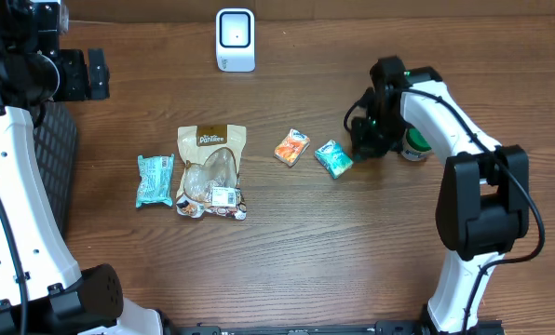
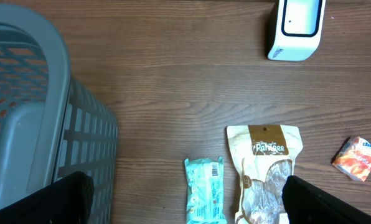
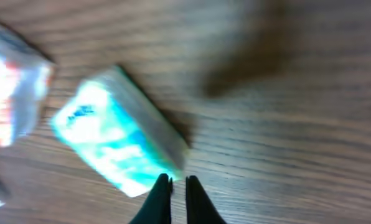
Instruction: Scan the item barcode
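Overhead shows wood-grain table [image 1: 352, 251]; left fingers [image 2: 335, 202] spread wide, right fingers [image 3: 158, 202] pinched together.

Blur smears the right wrist view, so the small teal-and-white soft packet [image 3: 117, 140] shows no readable print, and the orange-and-white packet [image 3: 8, 93] beside it is cut off by the left edge. In the overhead view the white right arm [image 1: 442, 104] covers part of a round green-topped container [image 1: 414, 145] too small to identify. In the left wrist view the grey slatted plastic basket [image 2: 48, 124] runs off the left edge, and the bottom edge cuts the tan printed pouch [image 2: 265, 168].
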`<state>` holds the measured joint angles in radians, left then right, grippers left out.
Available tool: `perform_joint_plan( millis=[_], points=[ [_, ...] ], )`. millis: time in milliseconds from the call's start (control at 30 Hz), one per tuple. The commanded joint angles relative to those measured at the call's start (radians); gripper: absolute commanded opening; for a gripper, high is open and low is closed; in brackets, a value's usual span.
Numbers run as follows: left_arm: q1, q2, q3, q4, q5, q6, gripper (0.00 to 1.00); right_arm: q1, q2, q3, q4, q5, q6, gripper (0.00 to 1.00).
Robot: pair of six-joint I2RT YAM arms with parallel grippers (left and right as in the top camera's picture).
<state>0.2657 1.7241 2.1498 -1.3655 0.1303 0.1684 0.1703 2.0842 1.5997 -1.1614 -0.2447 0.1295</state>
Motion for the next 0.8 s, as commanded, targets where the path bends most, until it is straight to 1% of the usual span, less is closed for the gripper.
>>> perform_joint_plan(
  millis=[0, 33, 67, 100, 133, 233, 300, 500, 767],
  points=[
    [0.002, -0.003, 0.02, 0.001, -0.004, 0.019, 1.0, -0.017, -0.069, 0.043, -0.003, -0.056, -0.003, 0.22],
    [0.002, -0.004, 0.02, 0.001, -0.004, 0.019, 0.99, -0.023, -0.069, 0.043, -0.004, -0.066, -0.003, 0.3],
    [0.002, -0.004, 0.02, 0.002, -0.004, 0.019, 0.99, -0.029, -0.069, 0.042, -0.004, -0.07, -0.003, 0.34],
    [0.002, -0.004, 0.02, 0.001, -0.004, 0.019, 1.0, -0.035, -0.066, 0.035, 0.001, -0.075, -0.003, 0.38],
    [0.002, -0.004, 0.02, 0.002, -0.004, 0.019, 1.0, -0.04, -0.064, 0.027, 0.007, -0.087, -0.004, 0.39],
    [0.002, -0.004, 0.02, 0.001, -0.004, 0.019, 1.0, -0.044, -0.063, -0.021, 0.046, -0.189, -0.049, 0.39],
    [0.002, -0.004, 0.02, 0.001, -0.004, 0.019, 0.99, -0.043, -0.062, -0.058, 0.08, -0.221, -0.059, 0.39],
    [0.002, -0.004, 0.02, 0.001, -0.004, 0.019, 0.99, -0.048, -0.062, -0.156, 0.168, -0.221, -0.059, 0.35],
    [0.002, -0.004, 0.02, 0.001, -0.004, 0.019, 0.99, -0.049, -0.062, -0.199, 0.216, -0.222, -0.059, 0.34]
  ],
)
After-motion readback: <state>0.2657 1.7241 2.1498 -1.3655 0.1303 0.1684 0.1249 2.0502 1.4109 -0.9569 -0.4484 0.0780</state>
